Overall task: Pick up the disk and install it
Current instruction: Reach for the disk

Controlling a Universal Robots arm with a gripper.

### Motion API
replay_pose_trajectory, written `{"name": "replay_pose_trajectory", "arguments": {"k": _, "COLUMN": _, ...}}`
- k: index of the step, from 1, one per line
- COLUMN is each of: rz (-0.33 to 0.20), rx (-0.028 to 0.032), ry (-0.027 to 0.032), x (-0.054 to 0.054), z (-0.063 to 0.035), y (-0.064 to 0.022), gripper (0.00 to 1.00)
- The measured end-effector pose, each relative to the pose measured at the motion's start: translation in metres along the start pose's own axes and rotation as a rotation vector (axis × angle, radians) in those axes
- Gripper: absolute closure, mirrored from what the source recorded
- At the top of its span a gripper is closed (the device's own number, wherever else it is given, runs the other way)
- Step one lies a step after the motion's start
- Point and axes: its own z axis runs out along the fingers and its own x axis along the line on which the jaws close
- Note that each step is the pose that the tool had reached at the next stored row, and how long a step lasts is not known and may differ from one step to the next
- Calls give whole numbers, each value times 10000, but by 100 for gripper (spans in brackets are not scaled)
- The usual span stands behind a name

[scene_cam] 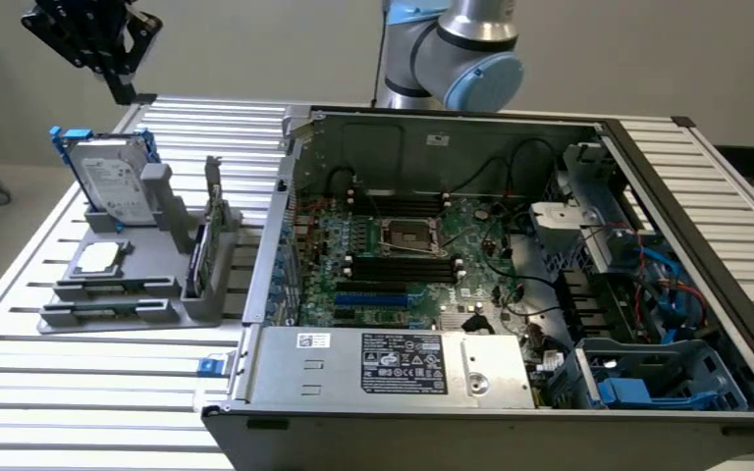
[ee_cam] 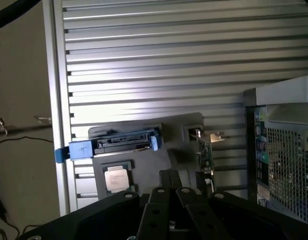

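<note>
The disk point(scene_cam: 106, 183) stands upright in a grey holder point(scene_cam: 141, 314) on the slatted table, at the exterior view's left. It is silver-grey with a white label and blue carrier rails. In the wrist view I look down on the disk's point(ee_cam: 121, 143) top edge, with a blue tab sticking out at one end. My gripper point(scene_cam: 121, 90) hangs high above and behind the holder, well apart from the disk. Seen from the wrist, the gripper point(ee_cam: 170, 175) has its dark fingers drawn together with nothing between them.
The holder also carries a square processor chip point(scene_cam: 99, 257) and a green memory stick point(scene_cam: 197, 257). An open computer case point(scene_cam: 482, 245) fills the exterior view's right, with a motherboard, cables and a blue-tabbed drive bay point(scene_cam: 652, 388). The table's edge point(ee_cam: 57, 100) runs beside the holder.
</note>
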Motion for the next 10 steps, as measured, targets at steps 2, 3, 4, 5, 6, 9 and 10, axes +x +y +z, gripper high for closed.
{"name": "replay_pose_trajectory", "arguments": {"k": 2, "rz": -1, "rx": 0, "ry": 1, "x": 94, "z": 7, "y": 30, "gripper": 89}}
{"name": "replay_pose_trajectory", "arguments": {"k": 3, "rz": -1, "rx": 0, "ry": 1, "x": 134, "z": 10, "y": 45, "gripper": 89}}
{"name": "replay_pose_trajectory", "arguments": {"k": 4, "rz": -1, "rx": 0, "ry": 0, "x": 171, "z": 13, "y": 62, "gripper": 89}}
{"name": "replay_pose_trajectory", "arguments": {"k": 5, "rz": 0, "rx": 0, "ry": 1, "x": 205, "z": 15, "y": 78, "gripper": 89}}
{"name": "replay_pose_trajectory", "arguments": {"k": 6, "rz": -1, "rx": 0, "ry": 0, "x": 236, "z": 18, "y": 94, "gripper": 89}}
{"name": "replay_pose_trajectory", "arguments": {"k": 9, "rz": -1, "rx": 0, "ry": 1, "x": 328, "z": 23, "y": 141, "gripper": 89}}
{"name": "replay_pose_trajectory", "arguments": {"k": 10, "rz": -1, "rx": 0, "ry": 1, "x": 354, "z": 25, "y": 155, "gripper": 89}}
